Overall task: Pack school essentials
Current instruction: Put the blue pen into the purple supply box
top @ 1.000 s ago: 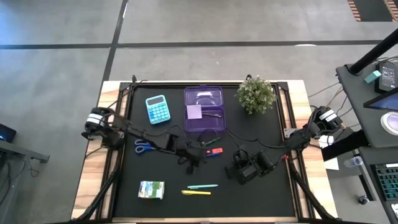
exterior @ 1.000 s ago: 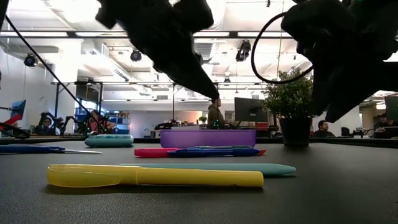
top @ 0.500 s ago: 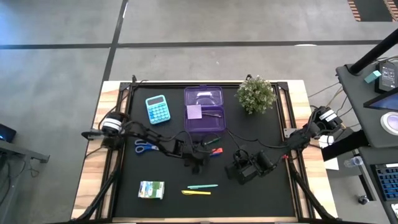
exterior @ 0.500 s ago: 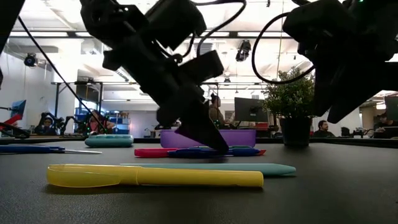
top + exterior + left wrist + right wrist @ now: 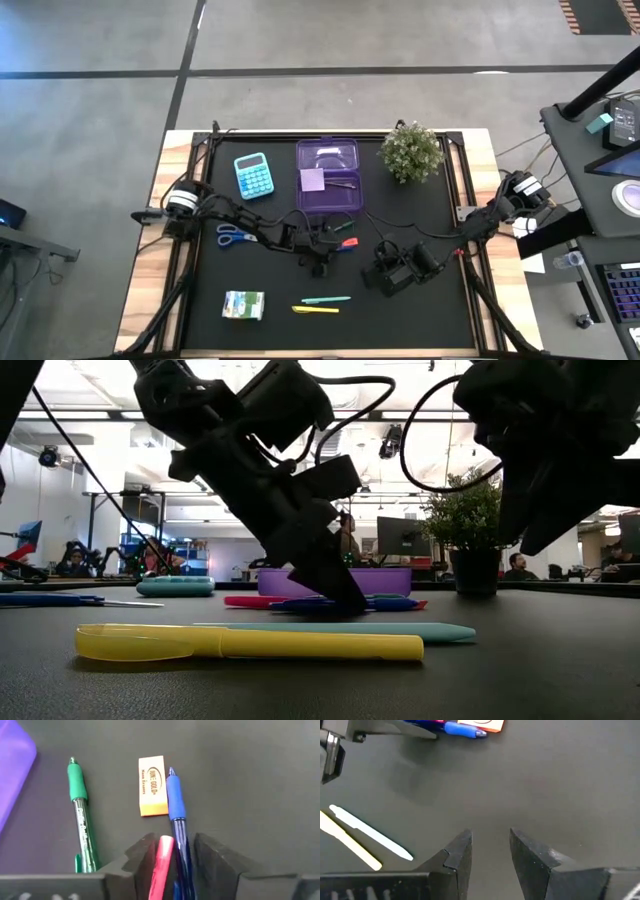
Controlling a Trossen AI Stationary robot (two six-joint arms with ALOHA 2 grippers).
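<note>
Left gripper (image 5: 171, 854): lowered to the mat, fingers parted astride pink pen (image 5: 159, 867) and blue pen (image 5: 177, 815); eraser (image 5: 152, 785) just ahead, green pen (image 5: 80, 815) beside. Right gripper (image 5: 490, 851): parted, empty, hovering nearby.

Pink marker (image 5: 160, 865), blue pen (image 5: 176, 802), green pen (image 5: 80, 815).

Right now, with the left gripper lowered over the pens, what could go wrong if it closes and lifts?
1. The left gripper straddles both the pink pen and the blue pen, so it may pinch two at once, or one may slip out.
2. The eraser touches the blue pen and could be dragged along.
3. The green pen lies close beside the fingers and could be knocked while lifting toward the purple box.
</note>
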